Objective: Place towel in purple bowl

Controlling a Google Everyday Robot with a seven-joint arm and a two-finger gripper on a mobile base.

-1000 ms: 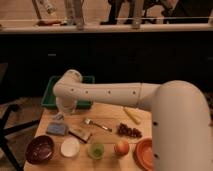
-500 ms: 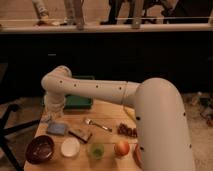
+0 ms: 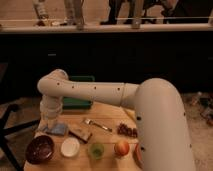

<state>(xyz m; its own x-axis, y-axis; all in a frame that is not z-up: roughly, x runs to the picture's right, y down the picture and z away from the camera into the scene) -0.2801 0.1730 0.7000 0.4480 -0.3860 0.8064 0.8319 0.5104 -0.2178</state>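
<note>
purple bowl [image 3: 40,149], one; closed hand [image 3: 48,126] just behind it.

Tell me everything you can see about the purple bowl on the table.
The purple bowl is round, dark and glossy, upright, and looks empty. It stands on the wooden table near its front corner at the picture's left, close beside the white bowl. The gripper hangs low behind the bowl and does not touch it.
</note>
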